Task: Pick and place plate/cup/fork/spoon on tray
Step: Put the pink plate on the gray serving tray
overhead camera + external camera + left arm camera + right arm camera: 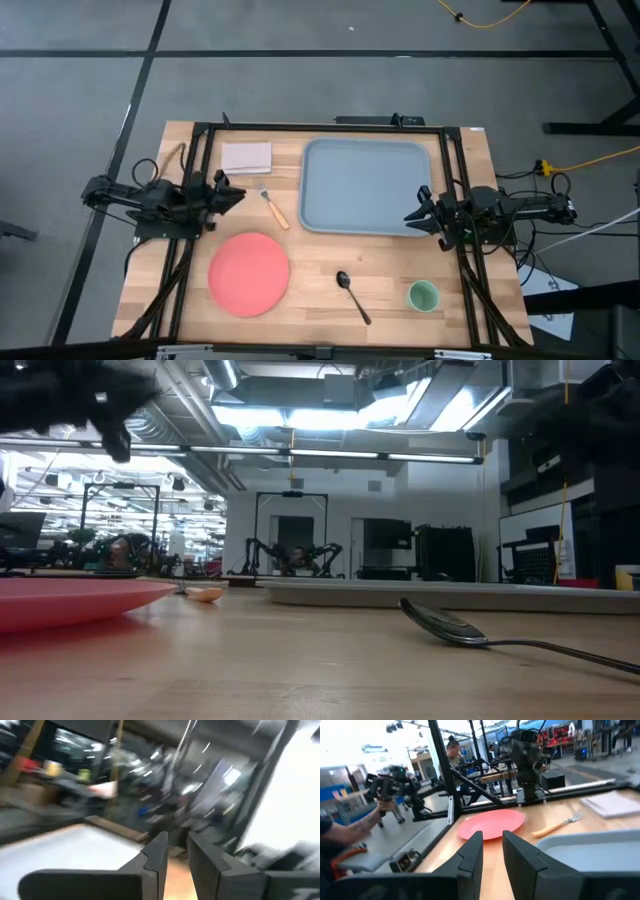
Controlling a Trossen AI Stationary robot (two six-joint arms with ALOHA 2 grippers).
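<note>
The blue-grey tray (368,185) lies at the table's far middle. The coral-red plate (249,273) lies flat at the near left. The dark spoon (352,295) and the green cup (423,295) rest near the front edge. The orange-handled fork (275,209) lies between the plate and the tray's left rim. My left gripper (238,195) hovers left of the fork, pointing right, its fingers (160,850) a narrow gap apart and empty. My right gripper (410,215) hovers over the tray's near right corner, pointing left, also narrowly open (492,837) and empty.
A pale folded napkin (247,157) lies left of the tray at the far edge. A black frame (320,127) runs along the table's far and side edges. A person's hand (370,822) holding a device shows beyond the table in the right wrist view.
</note>
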